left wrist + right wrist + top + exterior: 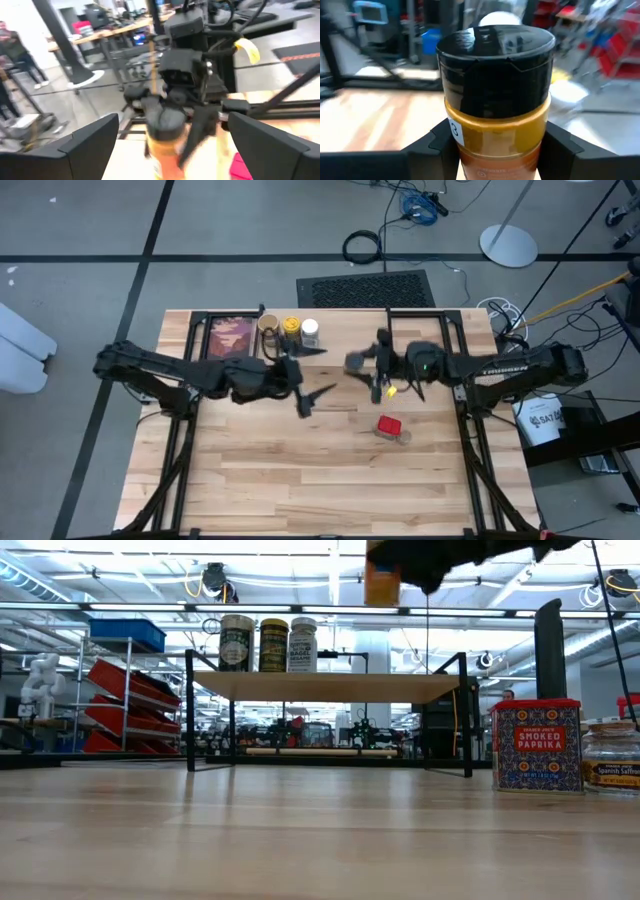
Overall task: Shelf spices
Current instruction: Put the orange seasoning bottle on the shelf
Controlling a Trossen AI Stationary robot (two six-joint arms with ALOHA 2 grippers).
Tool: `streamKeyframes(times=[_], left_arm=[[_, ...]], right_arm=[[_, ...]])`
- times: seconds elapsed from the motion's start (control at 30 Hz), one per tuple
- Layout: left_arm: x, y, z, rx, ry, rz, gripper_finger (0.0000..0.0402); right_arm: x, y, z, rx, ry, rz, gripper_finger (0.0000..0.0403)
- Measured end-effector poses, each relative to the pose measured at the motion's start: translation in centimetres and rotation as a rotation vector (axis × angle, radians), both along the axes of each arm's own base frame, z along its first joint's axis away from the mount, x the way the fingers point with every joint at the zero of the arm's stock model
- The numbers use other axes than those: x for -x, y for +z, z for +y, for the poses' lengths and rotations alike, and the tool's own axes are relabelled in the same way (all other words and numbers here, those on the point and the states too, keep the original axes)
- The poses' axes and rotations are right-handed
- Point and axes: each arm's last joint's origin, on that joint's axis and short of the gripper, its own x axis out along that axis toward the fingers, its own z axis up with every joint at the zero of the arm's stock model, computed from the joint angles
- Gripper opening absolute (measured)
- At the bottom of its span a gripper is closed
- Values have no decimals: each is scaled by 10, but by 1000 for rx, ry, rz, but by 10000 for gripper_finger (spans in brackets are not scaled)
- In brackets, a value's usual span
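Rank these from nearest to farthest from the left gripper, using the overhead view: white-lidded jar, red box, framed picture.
1. White-lidded jar: on the shelf, just beyond the left gripper.
2. Red box: on the table, toward the right arm.
3. Framed picture: at the shelf's far left.

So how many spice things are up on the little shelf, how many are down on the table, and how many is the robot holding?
On the light-wood shelf: 3 jars
On the wooden table: 2, a red paprika tin and a small glass jar
In the right gripper: 1 black-lidded orange jar
Total: 6
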Motion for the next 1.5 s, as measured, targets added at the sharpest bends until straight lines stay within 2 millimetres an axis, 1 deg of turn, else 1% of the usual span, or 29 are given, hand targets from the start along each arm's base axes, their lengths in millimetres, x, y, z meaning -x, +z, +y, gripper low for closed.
streamKeyframes(times=[0.1, 0.17, 0.27, 0.33, 0.4, 0.5, 0.63, 0.73, 0.83, 0.97, 1.17, 1.3, 1.5], left_arm=[[16, 10, -1, -6, 42, 1, 384], [25, 13, -4, -9, 53, 11, 384], [34, 14, -9, -19, 36, 50, 384], [38, 12, -12, -28, 23, 83, 384], [41, 11, -14, -36, 13, 110, 384], [42, 8, -15, -45, 11, 139, 384], [42, 6, -15, -48, 14, 158, 384], [43, 5, -14, -33, 19, 171, 384], [44, 3, -14, -29, 21, 188, 384], [44, 0, -14, -22, 24, 211, 384], [45, -1, -14, -4, 29, 223, 384], [45, -1, -14, -3, 30, 222, 384], [45, -1, -14, 0, 30, 219, 384]], right_arm=[[-2, 18, -19, 65, -57, -42, 186], [-3, 28, -31, 90, -65, -61, 187], [-4, 41, -50, 89, -36, -95, 187], [-7, 44, -63, 80, -20, -99, 187], [-13, 44, -76, 65, -7, -91, 187], [-26, 39, -95, 26, 21, -62, 187], [-44, 19, -118, -29, 29, 20, 187], [-51, 4, -130, -53, 7, 70, 187], [-53, -7, -138, -79, 11, 104, 187], [-51, -10, -144, -123, 31, 110, 187], [-45, -18, -151, -158, 6, 182, 187], [-43, -23, -152, -179, -2, 227, 187], [-42, -24, -152, -180, -4, 236, 187]])
